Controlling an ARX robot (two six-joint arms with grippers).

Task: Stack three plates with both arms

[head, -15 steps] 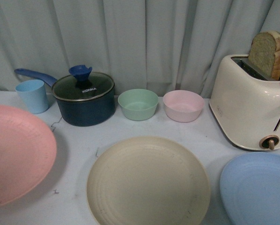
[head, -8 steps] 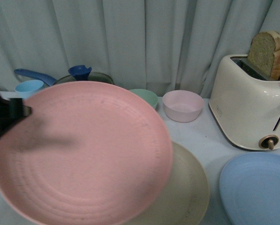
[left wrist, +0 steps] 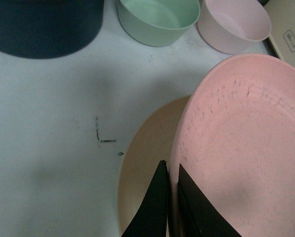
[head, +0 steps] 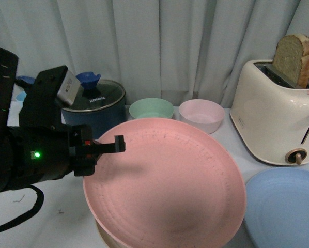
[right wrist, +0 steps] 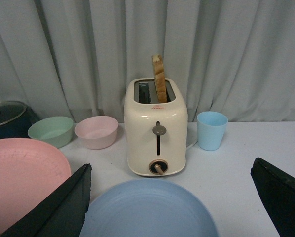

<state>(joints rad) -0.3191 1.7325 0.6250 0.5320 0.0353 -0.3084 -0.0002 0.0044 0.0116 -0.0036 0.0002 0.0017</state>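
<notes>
The left gripper [head: 113, 147] is clamped on the rim of the pink plate [head: 165, 181], one finger over the edge and the other under it, as the left wrist view shows. The pink plate is round, so it has no long axis; its hollow faces upward and it sits close to level, with the held edge turned away from the toaster [head: 273, 119]. It is left of the toaster and nearer the camera, above the beige plate [left wrist: 142, 163], which lies flat on the counter [left wrist: 49, 123] and shows only as a crescent beneath it. Whether the two plates touch cannot be told. The light blue plate [right wrist: 147, 207] lies flat, hollow up, just in front of the toaster. The right gripper [right wrist: 171, 165] is held back on the near side of it, spread wide and holding nothing.
</notes>
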